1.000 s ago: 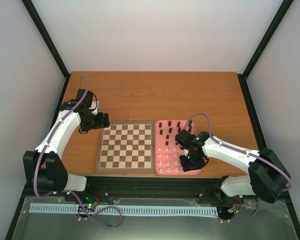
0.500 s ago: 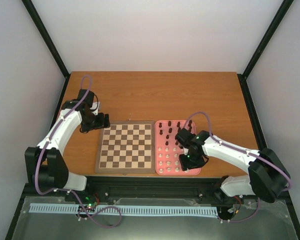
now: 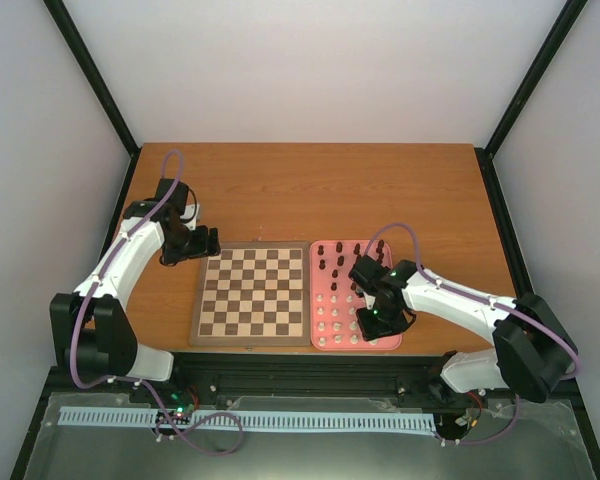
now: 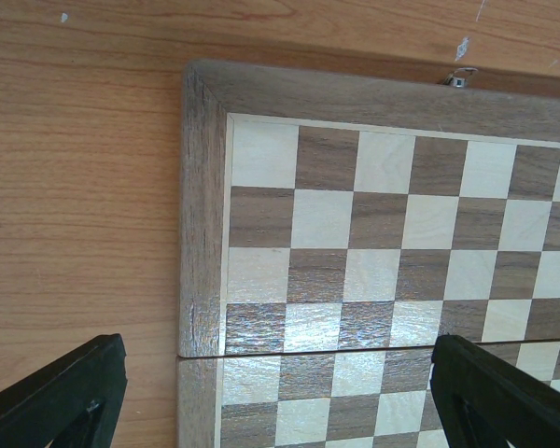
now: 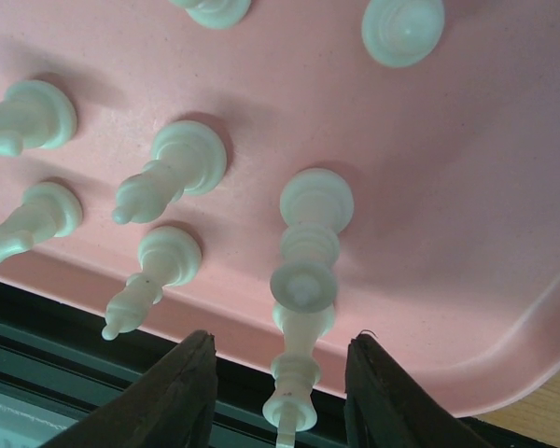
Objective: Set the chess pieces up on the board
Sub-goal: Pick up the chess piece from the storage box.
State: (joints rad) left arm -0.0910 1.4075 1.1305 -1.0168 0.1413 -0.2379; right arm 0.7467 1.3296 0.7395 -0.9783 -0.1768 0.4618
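The wooden chessboard (image 3: 250,294) lies at the table's near edge, left of the middle, with no pieces on it. The chess pieces stand in the pink tray (image 3: 380,346) to its right, dark ones (image 3: 355,250) at the far half and cream-white ones (image 3: 335,328) at the near half. My right gripper (image 3: 365,322) hangs over the tray's near right corner. In the right wrist view it (image 5: 280,343) is open, with a tall white piece (image 5: 303,280) between the fingers and untouched. My left gripper (image 3: 212,240) is open and empty over the board's far left corner (image 4: 261,159).
Other white pieces (image 5: 173,173) stand close to the left of the tall one. The tray's near rim (image 5: 467,373) and the black table-edge rail lie just beyond it. Bare brown table (image 3: 310,190) stretches behind the board and tray.
My right gripper has edged slightly left over the tray. The left arm has not moved.
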